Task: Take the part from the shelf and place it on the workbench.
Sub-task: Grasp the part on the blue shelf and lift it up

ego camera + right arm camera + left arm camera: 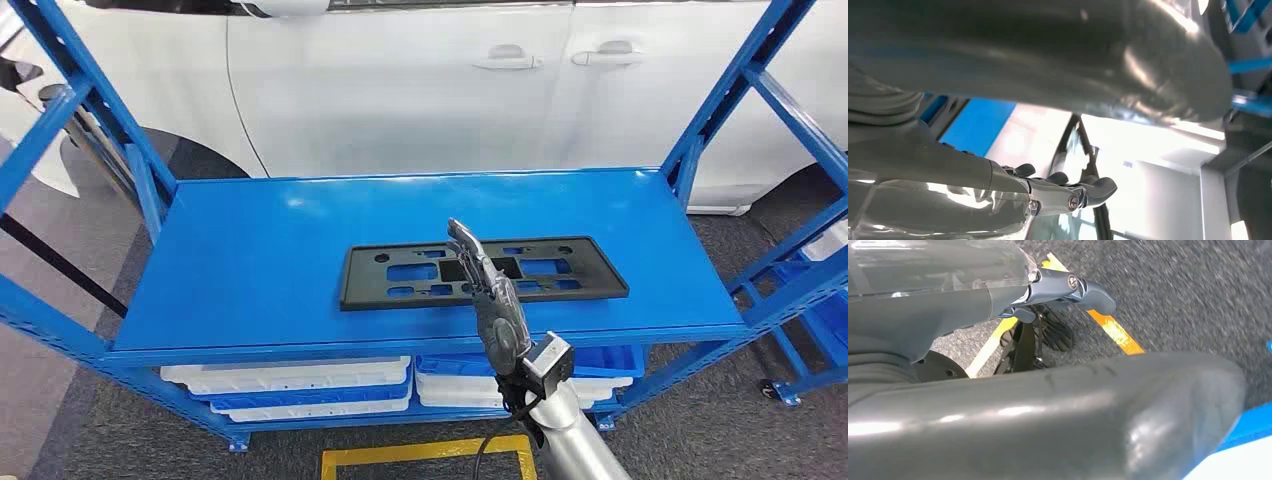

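Note:
A flat black rectangular part (600, 283) with several cut-outs lies on the top board of the blue shelf (250, 260), right of its middle. My right hand (490, 290) reaches in from the front edge and hovers over the middle of the part, fingers stretched forward, holding nothing. Whether the fingertips touch the part I cannot tell. The right wrist view has the same hand (1048, 195) with its fingers extended and nothing between them. In the left wrist view my left hand (1048, 405) hangs above the grey floor, fingers straight and empty.
A white car (400, 80) stands close behind the shelf. White and blue trays (300, 385) are stacked on the level below. Blue uprights frame both ends, and another blue rack (810, 290) stands to the right. A yellow floor line (420, 455) runs in front.

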